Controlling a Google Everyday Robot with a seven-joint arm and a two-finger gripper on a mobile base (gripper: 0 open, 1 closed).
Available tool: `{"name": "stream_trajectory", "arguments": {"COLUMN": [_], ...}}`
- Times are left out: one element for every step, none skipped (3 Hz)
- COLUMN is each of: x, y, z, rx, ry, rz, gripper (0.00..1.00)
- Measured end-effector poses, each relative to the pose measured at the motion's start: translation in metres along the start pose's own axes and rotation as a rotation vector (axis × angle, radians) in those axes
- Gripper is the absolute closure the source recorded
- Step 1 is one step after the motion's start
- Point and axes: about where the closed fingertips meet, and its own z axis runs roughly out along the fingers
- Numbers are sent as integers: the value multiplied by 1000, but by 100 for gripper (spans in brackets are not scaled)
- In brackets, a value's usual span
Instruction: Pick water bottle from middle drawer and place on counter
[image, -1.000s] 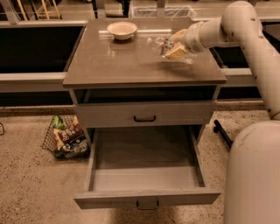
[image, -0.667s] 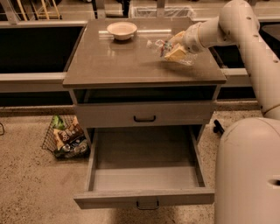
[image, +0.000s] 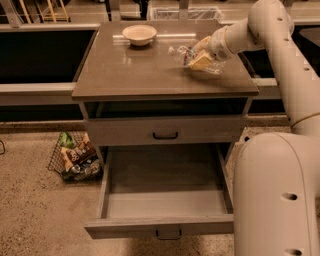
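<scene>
The water bottle (image: 181, 51) lies on its side on the counter (image: 145, 75), at the back right, clear and crinkled with a dark label band. My gripper (image: 198, 59) is over the counter at the bottle's right end, its yellowish fingers (image: 201, 62) around the bottle's body and partly hiding it. The middle drawer (image: 165, 200) is pulled out at the bottom of the cabinet and holds nothing that I can see.
A beige bowl (image: 139, 34) stands at the back of the counter. A shut grey drawer front (image: 165, 131) sits above the open drawer. A wire basket of packets (image: 76, 157) stands on the floor to the left. My white arm and base (image: 277, 190) fill the right side.
The gripper and the bottle stay in the same place on the counter. My base at the right has come closer and fills more of the view.
</scene>
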Motion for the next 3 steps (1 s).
{"name": "stream_trajectory", "arguments": {"x": [1, 2, -1], "y": [-1, -2, -10], "z": [2, 3, -9], "rx": [-12, -16, 15], "ry": [5, 4, -14], "rz": [7, 12, 14], "gripper": [12, 0, 0]}}
